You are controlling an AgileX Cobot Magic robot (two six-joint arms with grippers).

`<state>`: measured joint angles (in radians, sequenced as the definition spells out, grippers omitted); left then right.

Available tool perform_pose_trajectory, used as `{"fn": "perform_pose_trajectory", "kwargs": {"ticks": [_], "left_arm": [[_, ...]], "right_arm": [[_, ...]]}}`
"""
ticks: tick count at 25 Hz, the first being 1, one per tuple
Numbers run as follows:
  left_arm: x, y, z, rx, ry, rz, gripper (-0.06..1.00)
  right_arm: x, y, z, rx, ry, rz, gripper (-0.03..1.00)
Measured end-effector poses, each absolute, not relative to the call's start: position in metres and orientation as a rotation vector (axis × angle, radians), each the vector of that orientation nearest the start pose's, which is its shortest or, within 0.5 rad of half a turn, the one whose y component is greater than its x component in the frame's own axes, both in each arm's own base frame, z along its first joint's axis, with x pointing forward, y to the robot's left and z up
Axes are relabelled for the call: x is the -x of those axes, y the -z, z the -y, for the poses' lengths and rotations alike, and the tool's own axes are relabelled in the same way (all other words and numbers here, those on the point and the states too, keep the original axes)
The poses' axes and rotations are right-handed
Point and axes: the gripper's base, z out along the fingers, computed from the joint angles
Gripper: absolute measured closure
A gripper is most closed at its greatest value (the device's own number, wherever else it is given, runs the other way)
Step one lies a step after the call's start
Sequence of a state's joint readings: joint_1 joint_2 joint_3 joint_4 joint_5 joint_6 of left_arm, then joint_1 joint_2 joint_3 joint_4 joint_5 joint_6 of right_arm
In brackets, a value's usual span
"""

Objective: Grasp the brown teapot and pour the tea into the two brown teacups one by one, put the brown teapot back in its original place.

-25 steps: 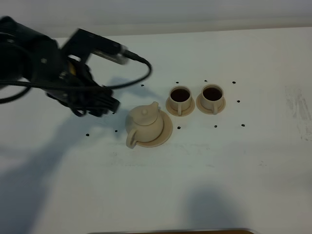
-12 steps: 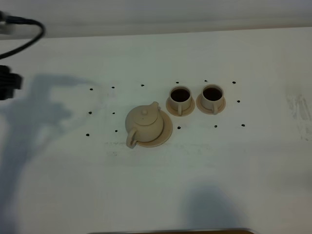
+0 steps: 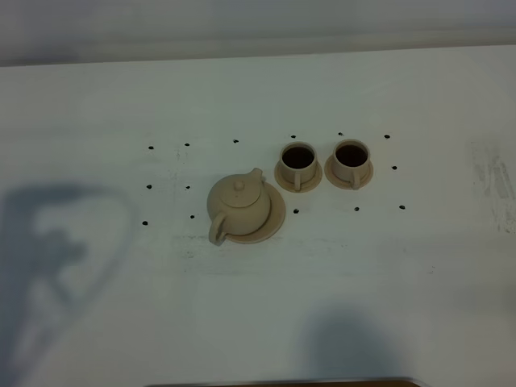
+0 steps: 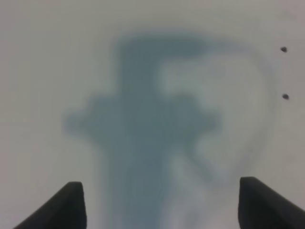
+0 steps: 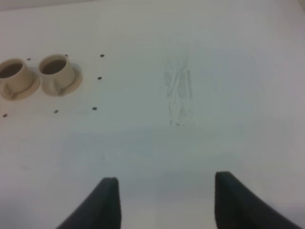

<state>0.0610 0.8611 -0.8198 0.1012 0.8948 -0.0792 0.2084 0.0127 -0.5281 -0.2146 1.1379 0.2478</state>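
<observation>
tabletop [image 3: 403, 274]: white, dotted with small black marks | large saucer [image 3: 276, 219] under teapot [image 3: 238, 205], centre | two small saucers with dark-filled teacups [image 3: 298, 161] [image 3: 351, 159] side by side, just beside its right

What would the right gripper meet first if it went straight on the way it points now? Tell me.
Most likely only the bare white table. The right gripper is open, and the gap between its fingers faces empty surface near a faint scuff. The two brown teacups sit well off to one side, though depth is unclear.
</observation>
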Motion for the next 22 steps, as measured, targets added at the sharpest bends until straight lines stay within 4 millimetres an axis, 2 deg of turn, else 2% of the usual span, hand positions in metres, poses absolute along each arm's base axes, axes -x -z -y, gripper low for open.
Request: {"fn": "perform_pose_trajectory", "kwargs": {"ticks": [6,10,18,22], "left_arm": [[-0.09,-0.325,-0.012,0.146,-0.104,-2.348,0.23],[-0.062,-0.318,-0.008,0.156,-0.061,-2.314,0.24],[-0.033,-0.284,-0.003,0.122,-0.024,-2.262,0.26],[-0.023,-0.275,0.001,0.057,-0.009,-2.231,0.27]], "right_arm": [[0.007,-0.281,0.019,-0.063,-0.018,-2.085,0.54],[0.007,-0.281,0.019,-0.063,-0.018,-2.085,0.54],[0.007,-0.281,0.019,-0.063,-0.018,-2.085,0.54],[0.007,-0.281,0.019,-0.063,-0.018,-2.085,0.54]]}}
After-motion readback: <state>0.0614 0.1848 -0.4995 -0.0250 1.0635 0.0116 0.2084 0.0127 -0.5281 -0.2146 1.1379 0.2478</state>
